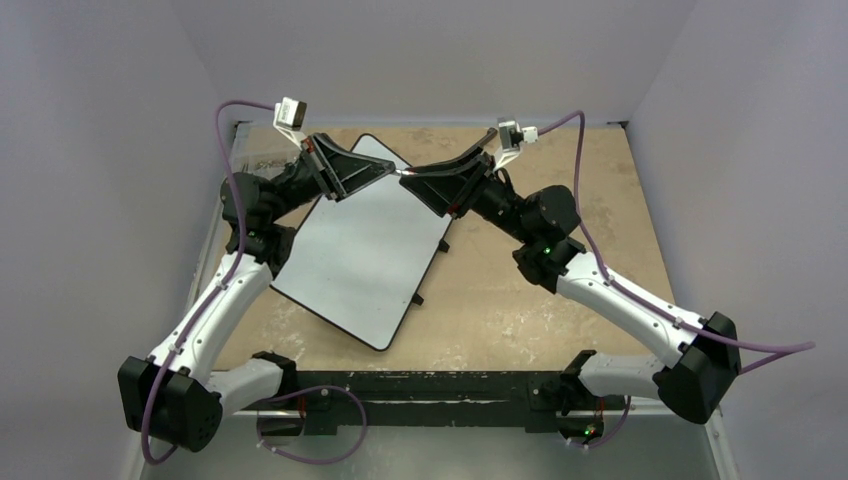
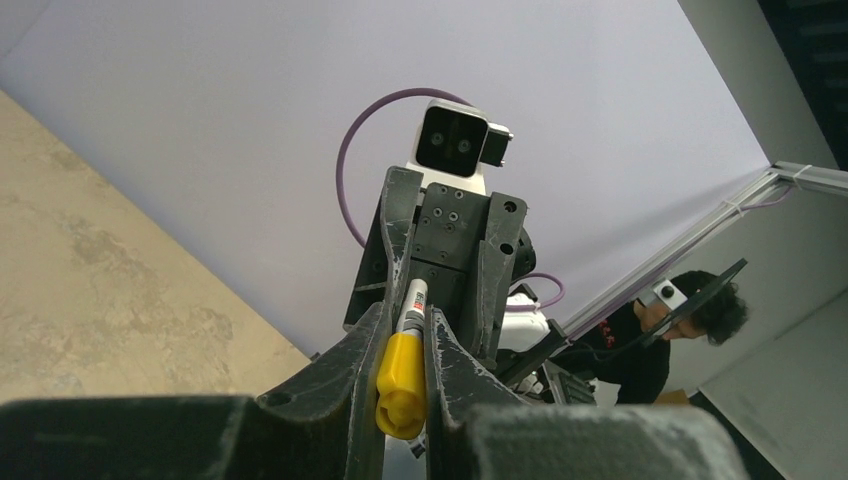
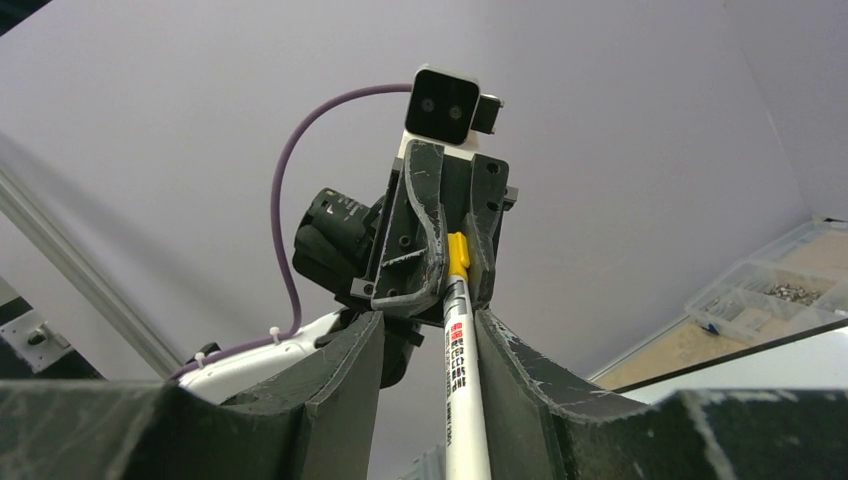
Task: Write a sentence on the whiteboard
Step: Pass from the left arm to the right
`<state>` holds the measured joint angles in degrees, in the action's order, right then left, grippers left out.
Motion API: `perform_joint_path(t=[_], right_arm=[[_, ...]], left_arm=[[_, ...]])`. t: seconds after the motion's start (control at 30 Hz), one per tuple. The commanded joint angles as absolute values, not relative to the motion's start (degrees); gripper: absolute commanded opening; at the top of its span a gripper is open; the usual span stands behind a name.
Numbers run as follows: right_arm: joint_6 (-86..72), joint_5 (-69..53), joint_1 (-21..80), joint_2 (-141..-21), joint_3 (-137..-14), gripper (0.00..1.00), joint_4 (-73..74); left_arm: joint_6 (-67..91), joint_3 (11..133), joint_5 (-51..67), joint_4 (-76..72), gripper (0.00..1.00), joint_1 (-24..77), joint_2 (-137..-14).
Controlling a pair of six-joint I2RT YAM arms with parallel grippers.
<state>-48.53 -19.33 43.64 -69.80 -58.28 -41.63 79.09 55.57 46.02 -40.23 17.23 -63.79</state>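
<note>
Left tool clamps cap, likely marker's; whiteboard long axis slants near-left.

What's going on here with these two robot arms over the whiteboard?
Both arms meet above the far end of the whiteboard with a marker between them. The left hand is shut on the marker's yellow cap. The white barrel runs between the right hand's fingers, but a gap shows on one side, so a firm grip there is unclear. They look about to pull the cap off. The board is blank; nothing is written yet.
</note>
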Motion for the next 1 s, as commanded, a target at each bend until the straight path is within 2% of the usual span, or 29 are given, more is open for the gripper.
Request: perform_joint_path(t=[0.0, 0.43, 0.97], right_arm=[[-47.0, -20.5, 43.7, -69.3, -61.6, 0.40, -42.6], [-48.7, -21.7, 43.7, -73.0, -62.6, 0.33, -43.2], [-48.3, -22.7, 43.7, -72.6, -62.8, 0.30, -43.5]], left_arm=[[75.3, 57.8, 48.0, -38.3, 0.00, 16.3, -61.4], [75.7, 58.6, 47.7, -39.5, 0.00, 16.3, -62.4], [69.7, 59.7, 47.4, -32.3, 0.00, 16.3, -61.2]])
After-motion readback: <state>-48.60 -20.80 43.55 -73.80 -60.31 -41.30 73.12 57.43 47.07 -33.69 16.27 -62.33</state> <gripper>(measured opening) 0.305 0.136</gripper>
